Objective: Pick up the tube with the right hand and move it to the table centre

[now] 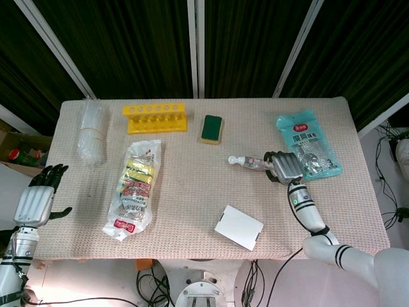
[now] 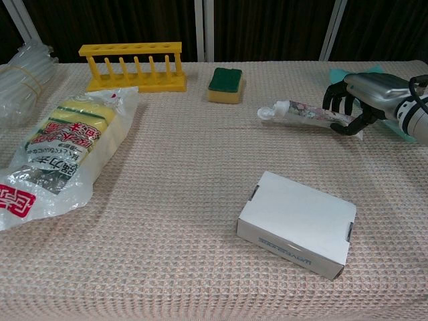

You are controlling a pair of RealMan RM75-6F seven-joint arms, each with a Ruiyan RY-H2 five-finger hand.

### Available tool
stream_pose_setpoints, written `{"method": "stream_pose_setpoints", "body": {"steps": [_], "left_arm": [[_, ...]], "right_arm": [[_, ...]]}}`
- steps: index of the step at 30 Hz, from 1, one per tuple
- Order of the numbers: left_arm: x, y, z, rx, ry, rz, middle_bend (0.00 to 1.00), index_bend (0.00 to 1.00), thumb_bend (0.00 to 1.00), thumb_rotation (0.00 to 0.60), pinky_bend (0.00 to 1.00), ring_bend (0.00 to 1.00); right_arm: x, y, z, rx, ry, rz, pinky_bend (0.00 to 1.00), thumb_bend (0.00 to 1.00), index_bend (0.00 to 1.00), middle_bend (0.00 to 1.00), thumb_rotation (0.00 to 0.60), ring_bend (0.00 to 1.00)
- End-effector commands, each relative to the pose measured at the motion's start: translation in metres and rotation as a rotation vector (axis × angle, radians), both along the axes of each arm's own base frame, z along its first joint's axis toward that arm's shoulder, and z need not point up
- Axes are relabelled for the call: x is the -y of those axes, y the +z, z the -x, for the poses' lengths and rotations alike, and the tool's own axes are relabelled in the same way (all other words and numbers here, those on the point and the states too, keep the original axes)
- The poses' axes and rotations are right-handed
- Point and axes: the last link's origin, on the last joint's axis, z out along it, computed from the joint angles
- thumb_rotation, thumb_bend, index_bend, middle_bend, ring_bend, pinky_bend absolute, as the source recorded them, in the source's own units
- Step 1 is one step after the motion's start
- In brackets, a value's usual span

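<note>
The tube [image 2: 301,112] is white with a printed pattern and a white cap pointing left. My right hand [image 2: 358,100] grips its tail end and holds it just above the cloth on the right side of the table. From the head view the tube [image 1: 248,163] sticks out leftward from the right hand [image 1: 284,167]. My left hand [image 1: 38,198] hangs beyond the table's left edge with its fingers apart, holding nothing; the chest view does not show it.
A white box [image 2: 296,223] lies near the front, a green sponge [image 2: 225,84] and a yellow rack [image 2: 132,66] at the back. A plastic bag of goods [image 2: 57,148] fills the left, a clear bundle [image 1: 91,131] behind it. A teal packet [image 1: 308,144] lies behind the right hand.
</note>
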Motion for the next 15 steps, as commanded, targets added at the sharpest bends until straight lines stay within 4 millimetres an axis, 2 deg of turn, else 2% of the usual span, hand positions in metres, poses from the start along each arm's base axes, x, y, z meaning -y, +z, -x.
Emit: {"method": "stream_pose_setpoints", "body": {"steps": [1, 4, 8, 10, 15], "left_arm": [[-0.001, 0.000, -0.001, 0.002, -0.003, 0.000, 0.09, 0.10, 0.00, 0.600, 0.21, 0.07], [-0.004, -0.001, -0.004, 0.022, -0.021, 0.000, 0.09, 0.10, 0.00, 0.600, 0.21, 0.07], [-0.015, -0.004, -0.016, 0.147, -0.067, 0.020, 0.09, 0.10, 0.00, 0.600, 0.21, 0.07], [-0.025, -0.006, -0.022, 0.229, -0.094, 0.037, 0.10, 0.10, 0.00, 0.600, 0.21, 0.07], [-0.051, -0.009, -0.043, 0.370, -0.152, 0.091, 0.11, 0.10, 0.00, 0.600, 0.21, 0.07]], "right_arm": [[0.000, 0.006, 0.000, 0.054, 0.013, 0.032, 0.89, 0.44, 1.00, 0.94, 0.600, 0.83], [-0.001, 0.012, -0.003, 0.143, 0.029, 0.070, 0.89, 0.45, 1.00, 0.94, 0.600, 0.84], [-0.004, 0.016, -0.009, 0.293, 0.052, 0.132, 0.89, 0.44, 1.00, 0.94, 0.600, 0.84], [-0.007, 0.015, -0.012, 0.370, 0.060, 0.172, 0.89, 0.45, 1.00, 0.94, 0.600, 0.84], [-0.009, 0.002, -0.024, 0.429, 0.092, 0.180, 0.89, 0.45, 1.00, 0.95, 0.600, 0.84]]}}
